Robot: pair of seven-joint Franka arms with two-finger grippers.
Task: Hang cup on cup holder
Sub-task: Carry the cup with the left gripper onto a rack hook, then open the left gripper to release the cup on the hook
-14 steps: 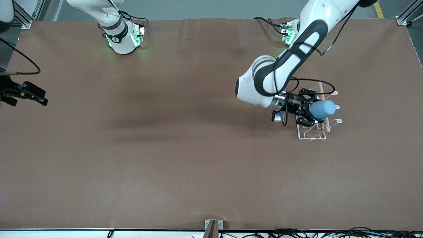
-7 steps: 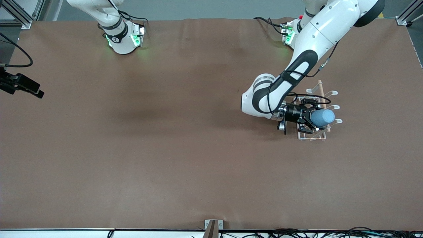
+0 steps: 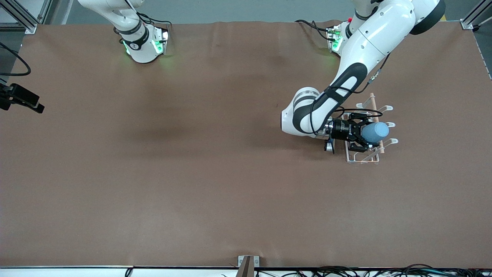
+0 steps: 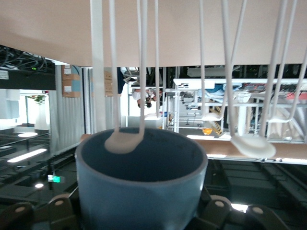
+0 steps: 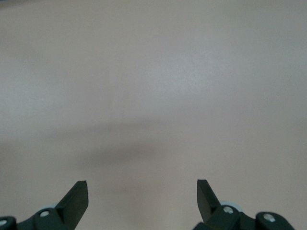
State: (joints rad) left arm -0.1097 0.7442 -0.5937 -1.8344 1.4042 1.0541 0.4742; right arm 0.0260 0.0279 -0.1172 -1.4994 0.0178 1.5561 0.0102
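The light blue cup (image 3: pixel 376 132) is upside down between the fingers of my left gripper (image 3: pixel 363 135), which is shut on it over the cup holder (image 3: pixel 361 161). The holder is a white wire rack with a light wooden rod (image 3: pixel 372 100) on top, standing toward the left arm's end of the table. In the left wrist view the cup (image 4: pixel 141 187) fills the space between the jaws, and one loop-tipped prong (image 4: pixel 122 142) of the holder reaches into its mouth. My right gripper (image 3: pixel 34 105) waits open at the right arm's end of the table, with nothing between its fingers (image 5: pixel 142 191).
Brown cloth covers the table (image 3: pixel 215 177). Other prongs (image 4: pixel 252 146) of the holder stick out beside the cup. A small metal bracket (image 3: pixel 248 261) sits at the table's edge nearest the front camera, with cables along that edge.
My left arm lowered and brought the cup down over the rack, so a prong now sits in the cup's mouth. The right gripper drew back toward its end of the table.
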